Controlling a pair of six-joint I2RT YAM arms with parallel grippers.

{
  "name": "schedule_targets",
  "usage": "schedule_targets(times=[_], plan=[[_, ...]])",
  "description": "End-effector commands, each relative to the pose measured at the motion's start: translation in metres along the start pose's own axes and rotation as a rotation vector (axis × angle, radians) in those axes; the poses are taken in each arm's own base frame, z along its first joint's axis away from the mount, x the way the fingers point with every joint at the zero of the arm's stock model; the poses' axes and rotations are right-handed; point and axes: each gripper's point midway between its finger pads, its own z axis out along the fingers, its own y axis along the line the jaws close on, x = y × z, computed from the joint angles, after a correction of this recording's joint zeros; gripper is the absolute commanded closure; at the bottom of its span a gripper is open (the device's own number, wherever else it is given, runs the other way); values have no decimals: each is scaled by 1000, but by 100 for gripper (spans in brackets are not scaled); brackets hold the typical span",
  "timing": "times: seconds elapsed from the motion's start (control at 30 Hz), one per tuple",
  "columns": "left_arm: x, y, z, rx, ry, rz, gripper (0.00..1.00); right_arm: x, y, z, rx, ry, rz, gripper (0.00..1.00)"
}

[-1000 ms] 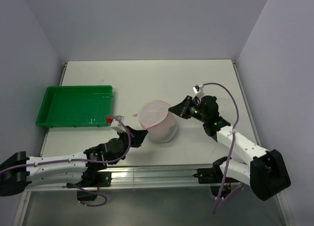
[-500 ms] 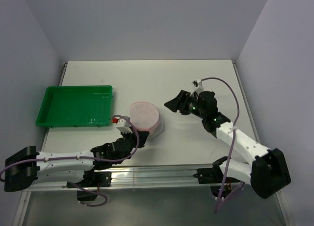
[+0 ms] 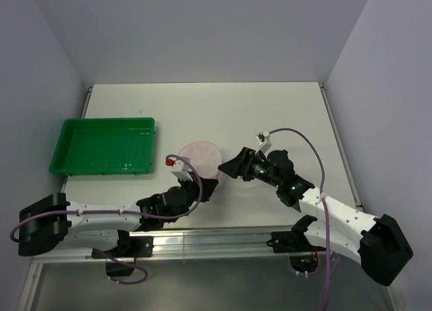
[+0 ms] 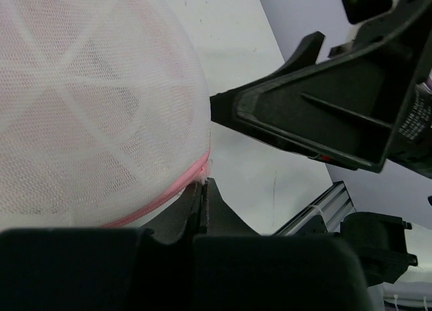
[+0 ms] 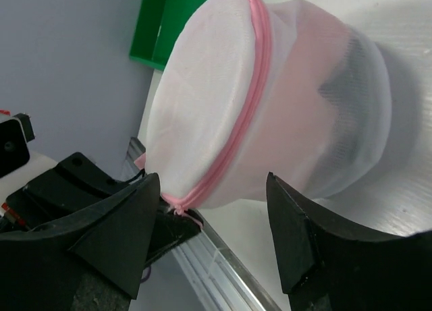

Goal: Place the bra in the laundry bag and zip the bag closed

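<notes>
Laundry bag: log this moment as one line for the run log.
laundry bag: on table | left jaws: shut on its pink trim | right jaws: open, beside bag | dark item: inside bag

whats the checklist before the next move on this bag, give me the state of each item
1. Left gripper hold on the laundry bag: ok, shut on the pink zipper trim.
2. Right gripper ready: ok, open, with its tips close beside the bag.
3. Bra inside: cannot tell. A dark shape shows through the mesh, but nothing more.
4. Zipper closed: cannot tell. The visible stretch looks shut and the rest is hidden.
5. Green tray out of the way: ok, apart from the bag on the left.
</notes>
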Motion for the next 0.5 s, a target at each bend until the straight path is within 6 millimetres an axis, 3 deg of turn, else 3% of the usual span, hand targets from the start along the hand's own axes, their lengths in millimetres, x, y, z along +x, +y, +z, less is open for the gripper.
schedule_targets(times=[0.0,0.07,0.1,0.13,0.27,0.3,0.37,0.43,0.47], plan=[[-8,-25,0,68,-16,-48,100,-15,33,12,-112,-19,-10,30],[-6,-21,-2,67,-11,-66,100,-14,33,17,-118,-16,6,38],[-6,-23,-2,72,-9,-68,100,-16,33,18,-120,-25,11,52],[-4,-21,-1,62,0,-47,100,-17,31,20,-113,-33,13,59],[-4,-22,-3,75,-2,-54,100,-15,28,31,-102,-6,18,66],[-5,-22,-3,75,-4,-55,100,-16,30,31,-110,-12,19,84],[-8,-21,-3,62,-4,-27,100,-22,25,32,-77,-43,9,100],[-16,-20,-8,52,-25,-14,100,-29,19,34,-33,-57,-14,100],[-14,-8,-11,23,-22,-3,100,-37,13,34,-11,-71,-36,100]])
